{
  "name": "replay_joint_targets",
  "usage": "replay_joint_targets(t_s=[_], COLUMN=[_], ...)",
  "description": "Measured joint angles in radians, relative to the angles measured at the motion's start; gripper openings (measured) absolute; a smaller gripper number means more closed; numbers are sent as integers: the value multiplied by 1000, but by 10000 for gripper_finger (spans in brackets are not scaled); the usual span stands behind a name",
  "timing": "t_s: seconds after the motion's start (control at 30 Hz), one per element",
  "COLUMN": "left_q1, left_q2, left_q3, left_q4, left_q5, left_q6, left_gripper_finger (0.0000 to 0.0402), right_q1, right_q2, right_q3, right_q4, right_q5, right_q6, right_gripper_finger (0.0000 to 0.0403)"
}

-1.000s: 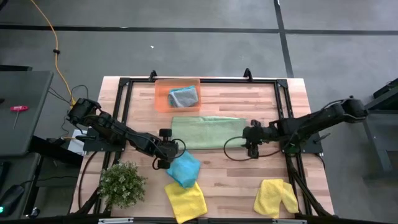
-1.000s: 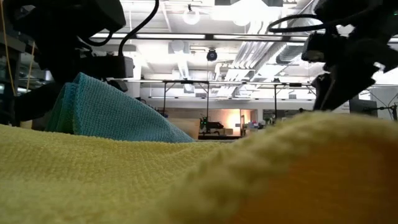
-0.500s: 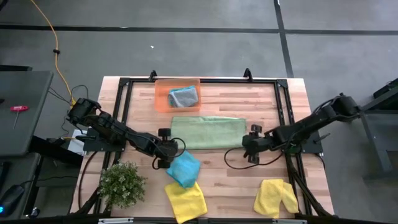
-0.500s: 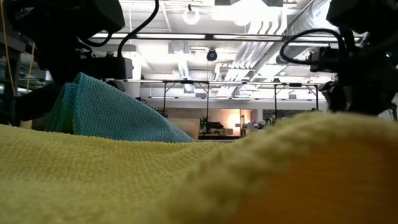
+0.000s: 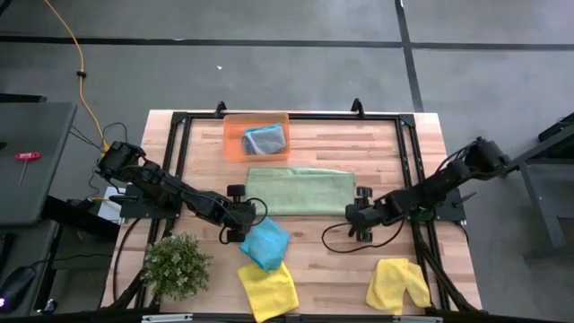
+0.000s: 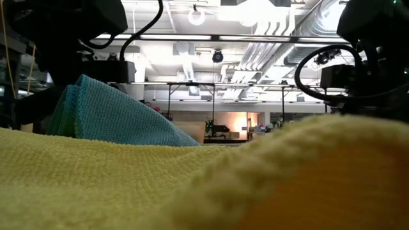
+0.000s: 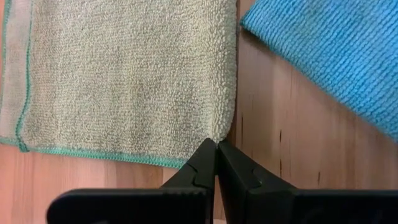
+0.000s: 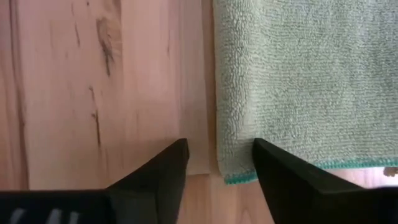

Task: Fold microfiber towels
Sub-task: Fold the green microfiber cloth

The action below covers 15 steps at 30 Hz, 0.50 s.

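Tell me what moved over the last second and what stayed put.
The right gripper slid along the light green towel's right edge toward its near right corner, fingers open, holding nothing. The left gripper stayed shut at the near left corner. All towels, the orange tray and plant kept their places.

High view looks straight down; low view skims tabletop; wrist views — close — share the green towel (image 7: 124, 81).

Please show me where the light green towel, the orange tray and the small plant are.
light green towel (image 5: 299, 190), high view, middle of the cloth
orange tray (image 5: 232, 142), high view, bare left part
small plant (image 5: 176, 265), high view, middle of the leaves
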Motion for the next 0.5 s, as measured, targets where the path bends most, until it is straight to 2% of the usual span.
replay_joint_targets(t_s=[0.13, 0.27, 0.3, 0.43, 0.5], left_q1=[0, -2, -6, -29, -39], left_q2=[0, 0, 0, 0, -2], left_q3=[0, 0, 0, 0, 0], left_q4=[-5, -8, -10, -25, -25], left_q5=[0, 8, 16, 48, 73], left_q6=[-10, -71, -89, -183, -231], left_gripper_finger=[0, 0, 0, 0, 0], right_q1=[9, 10, 11, 23, 24], right_q2=[13, 14, 14, 7, -5], right_q3=[0, 0, -1, 7, 20], right_q4=[2, 5, 5, -3, -13], right_q5=[2, -1, 0, 6, -26], right_q6=[41, 103, 112, 144, 149], right_gripper_finger=[119, 23, 12, 11, 4])
